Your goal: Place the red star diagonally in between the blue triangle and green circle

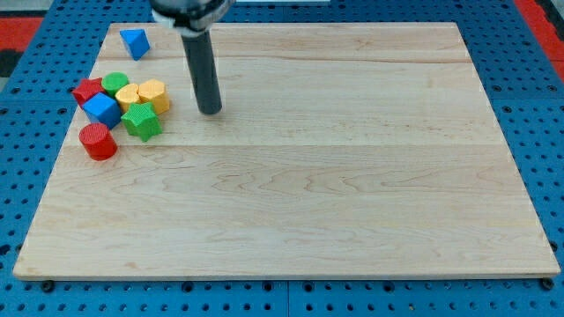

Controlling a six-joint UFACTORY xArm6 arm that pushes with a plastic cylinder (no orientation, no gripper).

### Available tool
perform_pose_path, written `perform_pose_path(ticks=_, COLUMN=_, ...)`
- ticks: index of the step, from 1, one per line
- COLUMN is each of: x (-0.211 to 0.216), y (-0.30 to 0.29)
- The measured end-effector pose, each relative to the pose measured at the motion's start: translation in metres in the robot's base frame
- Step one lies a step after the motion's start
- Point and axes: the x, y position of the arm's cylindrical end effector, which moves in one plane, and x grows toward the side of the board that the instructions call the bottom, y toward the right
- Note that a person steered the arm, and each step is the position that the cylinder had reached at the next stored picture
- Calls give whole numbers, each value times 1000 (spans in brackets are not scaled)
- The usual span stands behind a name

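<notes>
The blue triangle (134, 42) lies near the board's top left corner. Below it is a cluster: the red star (86, 91) at the left, the green circle (115, 84) touching it on the right, a blue cube (102, 109), a yellow heart, a yellow hexagon (152, 92), a green star (141, 121) and a red cylinder (98, 141). My tip (210, 111) moves low over the board to the right of the cluster, apart from the yellow hexagon and green star. It touches no block.
The wooden board (352, 176) lies on a blue perforated table (546, 132). The cluster sits close to the board's left edge.
</notes>
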Motion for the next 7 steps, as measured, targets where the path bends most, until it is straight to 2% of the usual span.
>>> perform_pose_path(ticks=1, x=62, y=-41)
perform_pose_path(ticks=2, x=89, y=-113)
perform_pose_path(ticks=3, x=98, y=-192)
perform_pose_path(ticks=4, x=95, y=-199)
perform_pose_path(ticks=5, x=80, y=-200)
perform_pose_path(ticks=7, x=-32, y=-200)
